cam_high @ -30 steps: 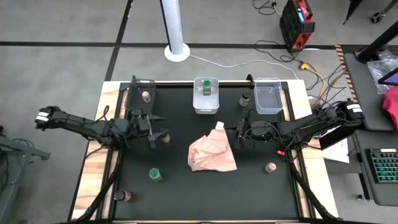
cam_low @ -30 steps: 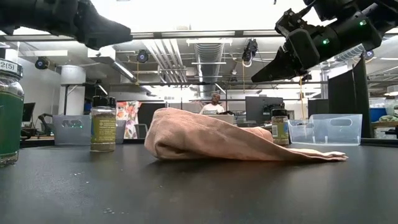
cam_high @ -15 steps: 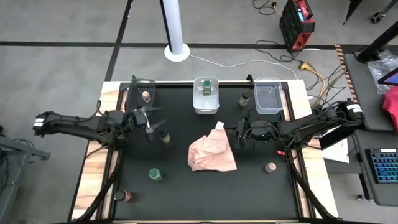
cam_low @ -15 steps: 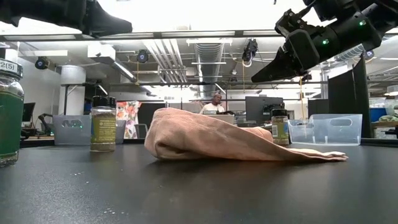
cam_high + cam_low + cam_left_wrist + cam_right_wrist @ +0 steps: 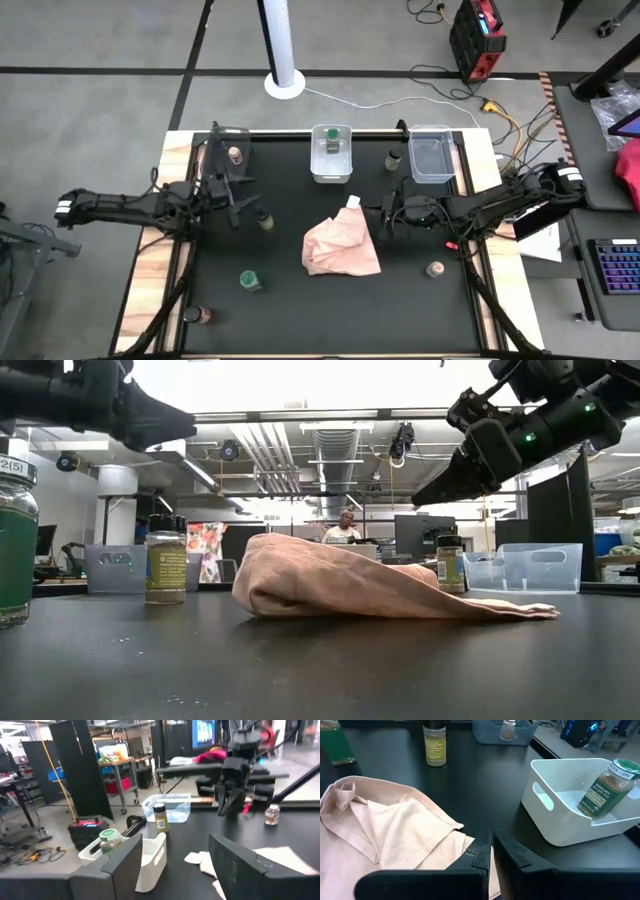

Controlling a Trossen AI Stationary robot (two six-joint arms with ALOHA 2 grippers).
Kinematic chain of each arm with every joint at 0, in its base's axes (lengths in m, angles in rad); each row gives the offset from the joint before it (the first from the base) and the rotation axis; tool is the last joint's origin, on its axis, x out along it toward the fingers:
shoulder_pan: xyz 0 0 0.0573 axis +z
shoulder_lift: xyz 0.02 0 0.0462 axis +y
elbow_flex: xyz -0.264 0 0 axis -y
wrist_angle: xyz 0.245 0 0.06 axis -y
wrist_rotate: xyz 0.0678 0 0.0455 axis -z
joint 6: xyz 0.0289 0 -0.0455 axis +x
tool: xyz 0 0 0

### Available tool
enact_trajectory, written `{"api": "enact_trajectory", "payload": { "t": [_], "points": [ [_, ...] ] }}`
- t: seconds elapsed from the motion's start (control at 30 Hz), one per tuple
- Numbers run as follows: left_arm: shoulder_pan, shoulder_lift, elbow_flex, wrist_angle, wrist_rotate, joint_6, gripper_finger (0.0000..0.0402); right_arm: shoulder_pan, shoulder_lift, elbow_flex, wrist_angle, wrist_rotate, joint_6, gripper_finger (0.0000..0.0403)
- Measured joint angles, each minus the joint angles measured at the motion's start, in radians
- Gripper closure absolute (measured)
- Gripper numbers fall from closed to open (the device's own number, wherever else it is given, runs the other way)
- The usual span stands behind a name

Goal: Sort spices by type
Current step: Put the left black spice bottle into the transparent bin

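Several spice jars stand upright on the black mat. A dark-lidded jar (image 5: pixel 265 218) is just right of my open left gripper (image 5: pixel 236 206) (image 5: pixel 172 850), which touches nothing. A green-lidded jar (image 5: pixel 250 281) and another jar (image 5: pixel 203 315) stand near the front left. A tan-pink-lidded jar (image 5: pixel 435 270) stands at front right. A second dark-lidded jar (image 5: pixel 393 158) is beside the right bin. The left bin (image 5: pixel 218 140) holds a pink-lidded jar (image 5: pixel 235 154), and the middle bin (image 5: pixel 331 172) holds a green-lidded jar (image 5: pixel 332 141) (image 5: pixel 607 790). My shut right gripper (image 5: pixel 380 218) (image 5: pixel 491 842) hovers over the cloth's right edge.
A crumpled pink cloth (image 5: pixel 342 245) lies mid-table between the arms. The clear right bin (image 5: pixel 431 152) at the far edge holds nothing. A small white scrap (image 5: pixel 353 202) lies by the cloth's far corner. Open mat runs along the near edge.
My left gripper has drawn back from the dark-lidded jar toward the table's left edge, staying open. The jar stands where it was. The right arm has barely moved.
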Motion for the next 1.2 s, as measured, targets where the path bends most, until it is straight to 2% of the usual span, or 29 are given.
{"api": "enact_trajectory", "payload": {
  "t": [0.2,0.47,0.7,0.97,1.1,1.2],
  "points": [
    [-0.004,-0.002,-0.098,0.171,0.077,-0.031,0.0201,0.000,0.000,0.000,0.000,0.000,0.008,0.0390],
    [-0.004,-0.001,-0.133,0.205,0.076,-0.107,0.0205,0.000,0.000,0.000,0.000,0.000,0.008,0.0390],
    [-0.004,-0.001,-0.103,0.164,0.075,-0.147,0.0205,-0.001,0.000,0.000,0.001,0.000,0.011,0.0390],
    [-0.004,-0.001,-0.017,-0.044,0.075,-0.237,0.0205,0.000,0.000,0.000,0.000,0.000,0.022,0.0390],
    [-0.004,-0.001,-0.015,-0.065,0.075,-0.256,0.0205,0.000,0.000,0.000,0.003,0.002,0.020,0.0390],
    [-0.004,-0.001,-0.015,-0.069,0.068,-0.249,0.0205,-0.010,-0.001,0.028,0.039,0.113,-0.060,0.0390]
  ]
}}
